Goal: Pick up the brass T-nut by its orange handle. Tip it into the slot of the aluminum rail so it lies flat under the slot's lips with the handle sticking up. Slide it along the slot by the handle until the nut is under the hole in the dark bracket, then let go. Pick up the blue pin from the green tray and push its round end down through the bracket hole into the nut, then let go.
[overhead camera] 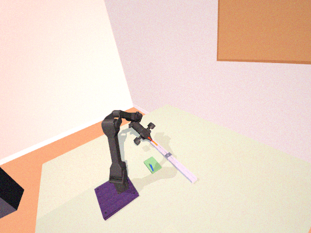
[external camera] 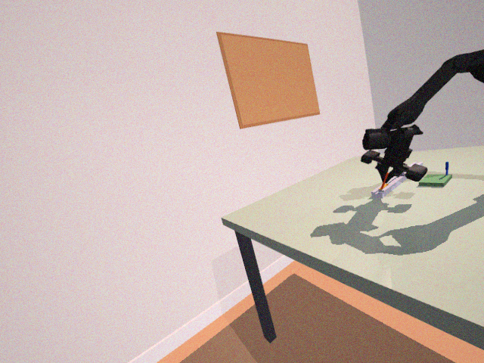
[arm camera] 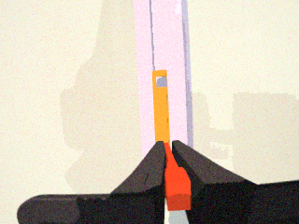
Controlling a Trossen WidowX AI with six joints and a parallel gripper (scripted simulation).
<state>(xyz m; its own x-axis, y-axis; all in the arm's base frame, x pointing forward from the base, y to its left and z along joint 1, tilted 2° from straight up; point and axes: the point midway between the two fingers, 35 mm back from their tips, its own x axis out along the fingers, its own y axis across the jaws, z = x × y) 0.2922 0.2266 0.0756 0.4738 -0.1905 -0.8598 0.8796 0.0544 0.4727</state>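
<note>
The gripper [overhead camera: 150, 139] [external camera: 383, 181] [arm camera: 167, 147] has its 2 jaws clamped on the orange handle [overhead camera: 150, 138] [external camera: 384, 181] [arm camera: 178, 189] of the brass T-nut [overhead camera: 155, 143] [arm camera: 161, 112], which is over the near-arm end of the rail [overhead camera: 181, 169] [external camera: 378, 193] [arm camera: 177, 56], short of the dark bracket [overhead camera: 167, 155]. The blue pin [overhead camera: 151, 167] [external camera: 446, 168] stands in the green tray [overhead camera: 157, 165] [external camera: 431, 180].

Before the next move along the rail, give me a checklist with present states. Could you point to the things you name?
1. Jaws [overhead camera: 150, 139] [external camera: 384, 181] shut on the orange handle [arm camera: 178, 184]: ok.
2. Brass T-nut [overhead camera: 154, 142] [arm camera: 161, 112] over the aluminum rail [overhead camera: 184, 171] [external camera: 398, 181] [arm camera: 144, 84], lengthwise along the slot: ok.
3. Nut flat under the slot's lips: cannot tell, seating depth doesn't show.
4. Nut under the dark bracket [overhead camera: 167, 155]: not ok, it is short of it, near the rail's end.
5. Blue pin [overhead camera: 151, 167] [external camera: 446, 168] standing at the green tray [overhead camera: 157, 166] [external camera: 430, 184], ready for later: ok.
6. Bracket hole lined up with the nut's hole: not ok, the two are well apart along the rail.
</note>
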